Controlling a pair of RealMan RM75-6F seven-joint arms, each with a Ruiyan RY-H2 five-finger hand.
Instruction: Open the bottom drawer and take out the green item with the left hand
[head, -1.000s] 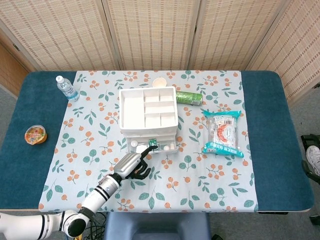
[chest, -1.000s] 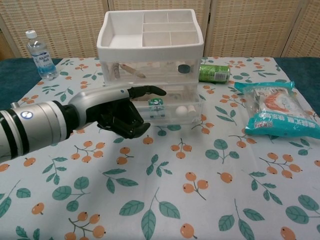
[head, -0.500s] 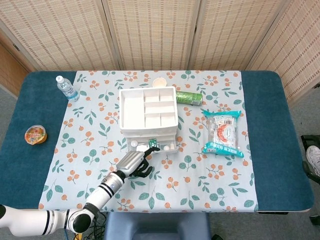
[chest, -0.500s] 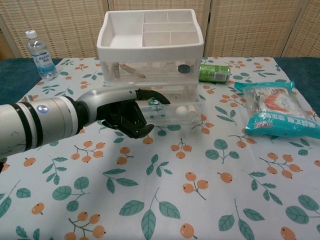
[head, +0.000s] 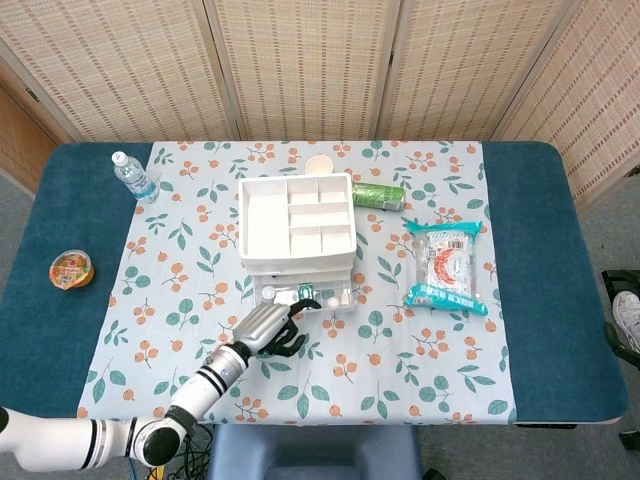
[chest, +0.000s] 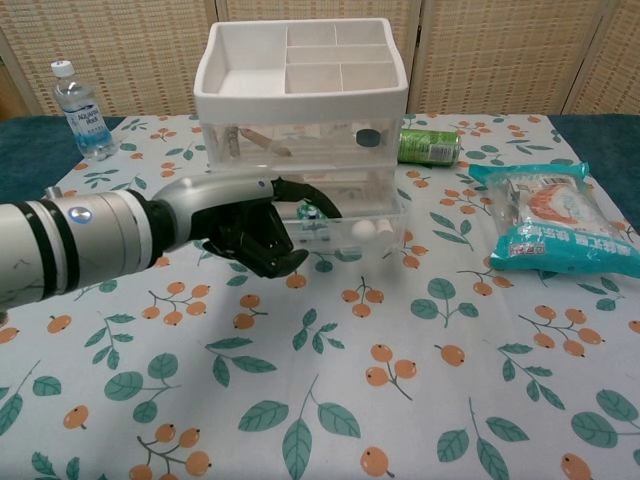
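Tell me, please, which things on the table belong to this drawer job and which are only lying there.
For the job:
- drawer box
- bottom drawer, pulled open
- green item inside it
- left robot hand, reaching to the drawer

Only lying there:
- water bottle
- green can
- snack bag
- small cup
- white balls in the drawer

Drawer unit (head: 296, 233) mid-table; can (head: 378, 196) behind-right, snack bag (head: 446, 266) right, water bottle (head: 132, 175) far left, left hand (head: 268, 328) before bottom drawer (head: 305, 293).
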